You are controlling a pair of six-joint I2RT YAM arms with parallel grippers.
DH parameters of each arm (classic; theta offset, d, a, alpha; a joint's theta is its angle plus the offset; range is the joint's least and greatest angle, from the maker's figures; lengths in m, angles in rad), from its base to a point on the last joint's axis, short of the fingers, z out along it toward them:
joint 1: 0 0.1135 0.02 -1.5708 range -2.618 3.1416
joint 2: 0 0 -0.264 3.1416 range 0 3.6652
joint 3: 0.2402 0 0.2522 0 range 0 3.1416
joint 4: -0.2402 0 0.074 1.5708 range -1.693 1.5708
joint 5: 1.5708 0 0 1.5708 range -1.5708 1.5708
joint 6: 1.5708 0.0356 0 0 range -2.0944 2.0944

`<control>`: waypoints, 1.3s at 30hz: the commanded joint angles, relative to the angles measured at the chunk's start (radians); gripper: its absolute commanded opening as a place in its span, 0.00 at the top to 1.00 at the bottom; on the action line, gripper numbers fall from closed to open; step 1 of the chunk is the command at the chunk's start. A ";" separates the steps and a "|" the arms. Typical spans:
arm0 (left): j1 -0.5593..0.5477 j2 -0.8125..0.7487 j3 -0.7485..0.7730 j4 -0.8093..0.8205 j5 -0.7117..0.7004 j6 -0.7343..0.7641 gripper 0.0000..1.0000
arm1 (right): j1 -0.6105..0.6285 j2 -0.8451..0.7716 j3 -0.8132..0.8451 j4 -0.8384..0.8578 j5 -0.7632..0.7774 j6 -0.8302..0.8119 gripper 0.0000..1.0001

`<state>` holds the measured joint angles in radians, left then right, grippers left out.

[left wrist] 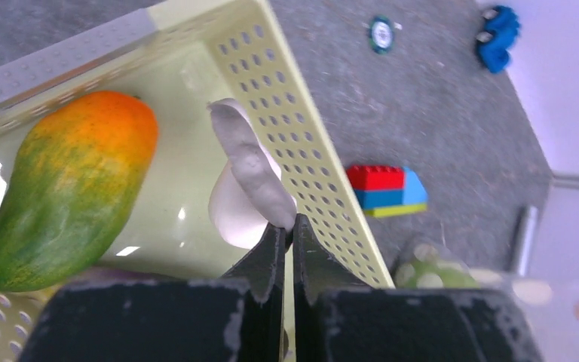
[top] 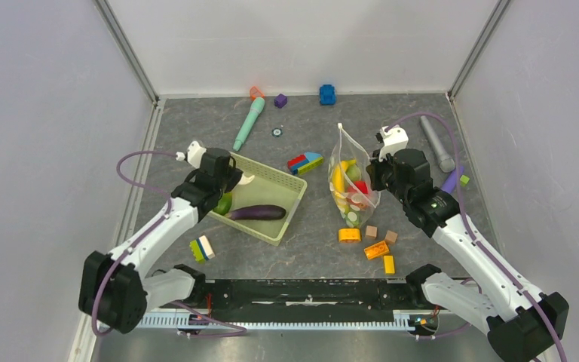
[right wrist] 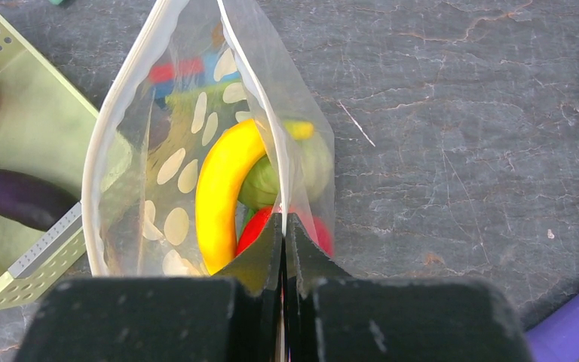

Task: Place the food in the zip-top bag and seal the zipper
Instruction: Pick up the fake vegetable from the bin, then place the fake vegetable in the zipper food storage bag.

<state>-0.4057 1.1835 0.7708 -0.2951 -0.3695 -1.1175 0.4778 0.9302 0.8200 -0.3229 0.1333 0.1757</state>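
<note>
Left fingers (left wrist: pixel 265 260) closed over basket (left wrist: pixel 324 173); right fingers (right wrist: pixel 265 253) pinch zip-top bag (right wrist: pixel 124 151).

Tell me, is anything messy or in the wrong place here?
The mango and eggplant lie in the basket, not yet in the zip-top bag. The bag gapes open, one side pinched in the right claw. The left claw pinches a white piece.

The left gripper (top: pixel 230 181) hovers over the pale green basket (top: pixel 275 192), a white piece (top: pixel 247 179) at its tip, an eggplant (top: pixel 256 213) alongside; the right gripper (top: pixel 375 170) holds the zip-top bag (top: pixel 345 162) upright (toy produce (top: pixel 350 197) inside).
</note>
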 commanded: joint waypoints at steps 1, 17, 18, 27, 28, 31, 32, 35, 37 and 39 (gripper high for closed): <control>-0.007 -0.122 -0.022 0.124 0.120 0.177 0.98 | 0.001 -0.018 0.001 0.018 -0.015 0.008 0.97; -0.129 -0.064 0.090 0.663 0.829 0.264 0.98 | 0.001 -0.029 -0.001 0.026 -0.070 0.020 0.97; -0.150 -0.057 0.116 0.652 0.811 0.281 0.98 | 0.001 -0.031 -0.001 0.025 -0.074 0.020 0.97; -0.356 0.085 0.310 0.593 0.697 0.396 0.98 | 0.000 -0.050 -0.001 0.028 -0.077 0.020 0.97; -0.383 0.107 0.331 0.576 0.664 0.417 0.98 | 0.001 -0.052 -0.001 0.028 -0.078 0.021 0.97; -0.444 0.170 0.395 0.511 0.563 0.471 0.98 | 0.000 -0.062 -0.001 0.027 -0.078 0.021 0.97; -0.462 0.190 0.420 0.486 0.535 0.489 0.98 | 0.001 -0.068 -0.001 0.027 -0.076 0.019 0.97; -0.509 0.245 0.478 0.412 0.445 0.548 0.98 | 0.000 -0.082 -0.004 0.028 -0.064 0.018 0.97; -0.538 0.268 0.504 0.367 0.377 0.585 0.98 | 0.001 -0.090 -0.007 0.027 -0.049 0.019 0.97; -0.566 0.278 0.515 0.336 0.298 0.619 0.98 | 0.001 -0.095 -0.010 0.028 -0.039 0.018 0.97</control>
<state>-0.9291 1.4467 1.2198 0.1204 0.1104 -0.6315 0.4778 0.8631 0.8196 -0.3233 0.0708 0.1875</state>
